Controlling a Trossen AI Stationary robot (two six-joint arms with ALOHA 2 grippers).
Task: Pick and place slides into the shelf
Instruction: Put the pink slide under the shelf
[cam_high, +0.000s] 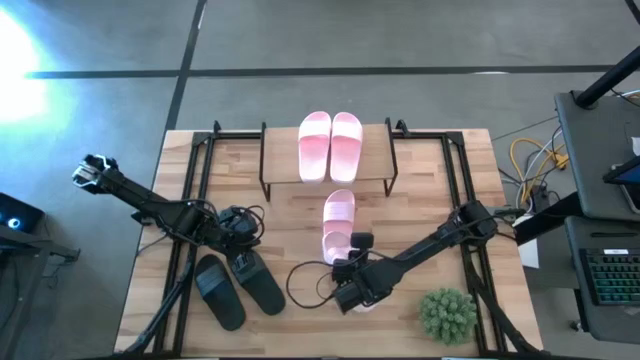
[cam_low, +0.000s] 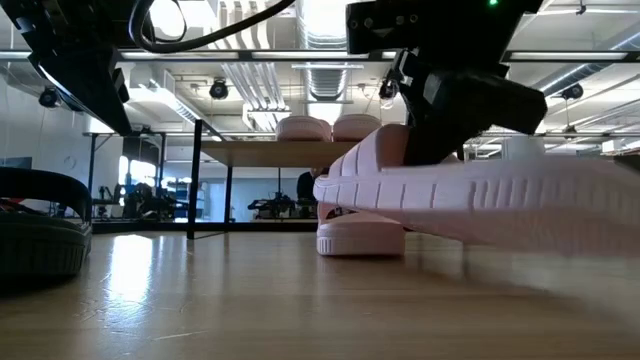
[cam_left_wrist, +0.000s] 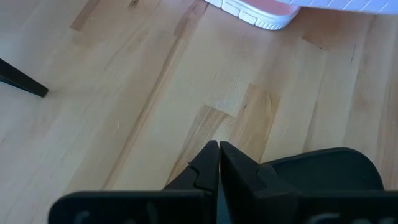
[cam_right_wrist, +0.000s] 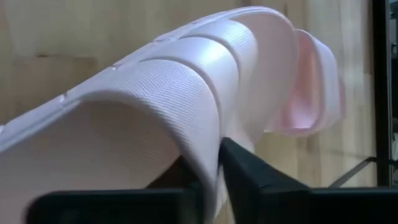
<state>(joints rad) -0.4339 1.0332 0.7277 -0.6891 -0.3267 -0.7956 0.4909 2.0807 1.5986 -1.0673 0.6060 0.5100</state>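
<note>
Slides were what we tracked: two light pink ones (cam_high: 331, 145) lay side by side on the shelf (cam_high: 376, 182) in the upper middle of the high view, toes toward the upper edge of the frame. A third pink slide (cam_high: 338, 213) lay on the wooden table (cam_high: 430, 190) just below the shelf, near the centre. A fourth pink slide (cam_low: 480, 205) was lifted clear of the table; in the low view we saw it tilted across the right half of the frame, with the third one (cam_low: 360, 236) flat on the wood behind it. The right gripper (cam_high: 352, 283), at lower centre of the high view, was clamped on that lifted slide's strap (cam_right_wrist: 186, 81); in the right wrist view we saw the dark fingers (cam_right_wrist: 249, 171) pinching the strap's edge.

Two black slides (cam_high: 238, 285) lay side by side at the lower left of the high view, angled toward the lower right. The left gripper (cam_high: 240, 240) hovered just above them, and in the left wrist view we saw its fingers (cam_left_wrist: 208, 165) pressed together with nothing between them, a black slide (cam_left_wrist: 323, 168) beside them at the lower right of that frame.

A green plant ball (cam_high: 447, 314) sat at the lower right of the table, near the right arm.
</note>
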